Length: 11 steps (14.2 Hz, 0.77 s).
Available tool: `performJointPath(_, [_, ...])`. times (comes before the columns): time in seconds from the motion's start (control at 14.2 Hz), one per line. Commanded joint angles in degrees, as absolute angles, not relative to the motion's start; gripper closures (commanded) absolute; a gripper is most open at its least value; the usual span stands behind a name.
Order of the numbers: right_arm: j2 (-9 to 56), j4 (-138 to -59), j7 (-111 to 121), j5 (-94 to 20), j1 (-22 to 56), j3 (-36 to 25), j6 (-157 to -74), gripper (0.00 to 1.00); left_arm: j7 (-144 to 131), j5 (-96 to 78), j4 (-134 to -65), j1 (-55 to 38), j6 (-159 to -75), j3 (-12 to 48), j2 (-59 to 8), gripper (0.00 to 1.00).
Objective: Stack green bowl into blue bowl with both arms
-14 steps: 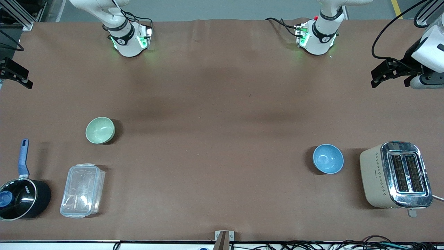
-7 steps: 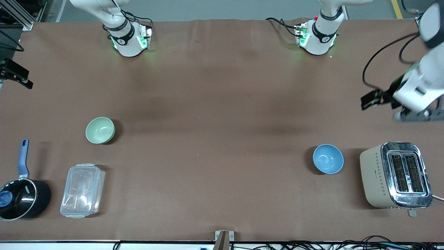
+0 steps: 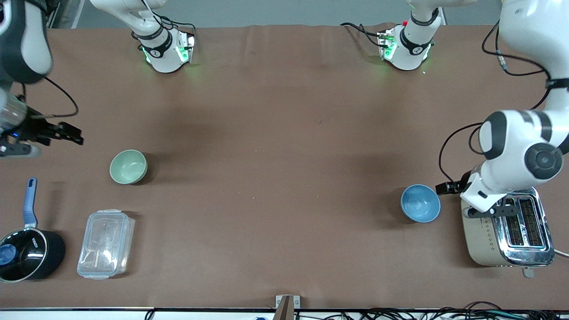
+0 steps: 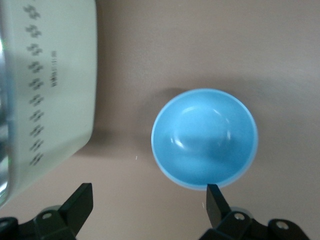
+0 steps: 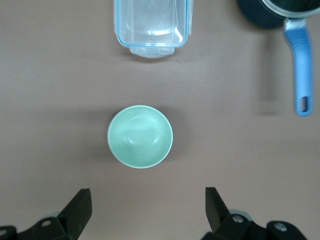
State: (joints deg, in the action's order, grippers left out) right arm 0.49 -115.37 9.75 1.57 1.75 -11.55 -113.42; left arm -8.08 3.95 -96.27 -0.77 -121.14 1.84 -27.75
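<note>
The pale green bowl [image 3: 128, 166] sits upright and empty toward the right arm's end of the table; it also shows in the right wrist view [image 5: 140, 136]. The light blue bowl [image 3: 420, 203] sits upright and empty beside the toaster; it also shows in the left wrist view [image 4: 205, 137]. My left gripper [image 3: 446, 187] [image 4: 148, 202] is open and empty over the gap between the blue bowl and the toaster. My right gripper [image 3: 66, 132] [image 5: 147, 207] is open and empty over bare table beside the green bowl.
A cream and chrome toaster [image 3: 506, 224] stands at the left arm's end, close to the blue bowl. A clear lidded container [image 3: 106, 243] and a black saucepan with a blue handle [image 3: 26, 249] lie nearer the front camera than the green bowl.
Both arms have swung in from the table's ends. The left gripper has come down beside the blue bowl. The right gripper has moved toward the green bowl. The bowls have not moved.
</note>
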Motion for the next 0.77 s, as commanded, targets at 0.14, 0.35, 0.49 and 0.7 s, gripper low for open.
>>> performJointPath(0.14, [9.0,-123.9,11.0,2.3,-1.8,-10.9,-127.9,0.0,-12.1,5.3,-96.1,-1.1,-129.8,1.8,-35.0,0.15])
performJointPath(0.35, [14.3,-124.0,12.5,1.7,-2.2,-10.7,-132.1,0.0,-12.2,5.3,-96.1,-1.2,-131.4,1.8,-37.3,0.43])
performJointPath(0.49, [16.5,-125.9,12.5,0.3,-2.2,-10.6,-137.2,0.0,-12.5,5.3,-96.1,-1.0,-131.4,1.8,-37.3,0.67])
performJointPath(0.7, [17.9,-129.5,12.5,-2.1,-2.3,-10.5,-144.0,0.0,-12.7,5.1,-96.0,-1.1,-131.1,2.0,-37.3,1.0])
